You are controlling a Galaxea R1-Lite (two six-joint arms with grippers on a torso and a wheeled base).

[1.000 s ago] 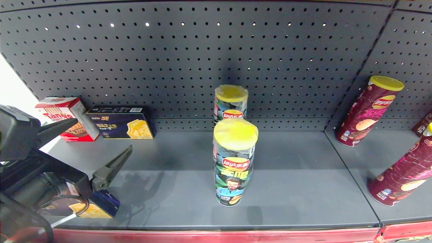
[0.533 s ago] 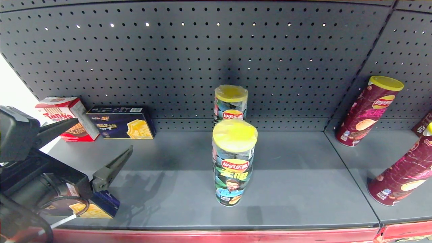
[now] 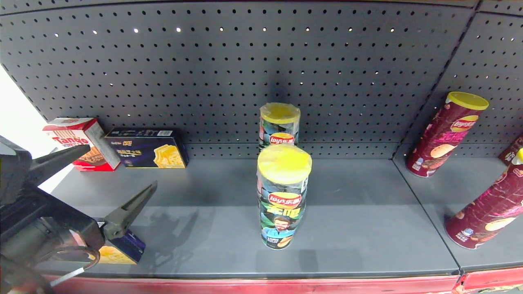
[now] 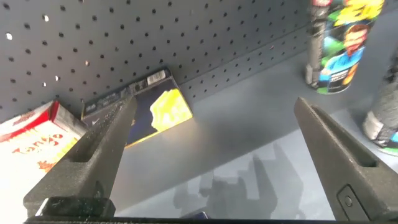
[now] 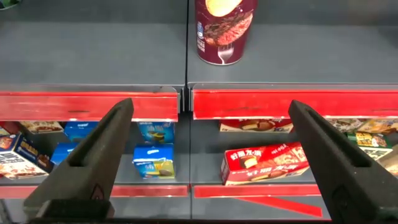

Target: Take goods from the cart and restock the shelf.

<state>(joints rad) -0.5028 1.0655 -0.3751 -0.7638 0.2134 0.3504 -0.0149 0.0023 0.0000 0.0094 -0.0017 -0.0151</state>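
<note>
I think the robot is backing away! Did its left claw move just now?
Yes. The left gripper slid a little back toward the front of the shelf, away from the dark blue box at the back wall.

The dark grey perforated metal back panel [image 3: 261, 61] stands upright beyond the left claw [image 3: 121, 165]; points of light show through some of its upper holes. The flat grey metal shelf deck [image 3: 359, 212] lies beneath this claw and runs on to its right. The red front edge strip [image 3: 261, 285] borders the deck nearer than the claw. A bright white area [image 3: 16, 110] lies to the claw's left. Far to its right, a dark upright joint [image 3: 433, 85] divides two panels. Ahead of the right claw [image 5: 209, 104], the same strip runs across.
</note>
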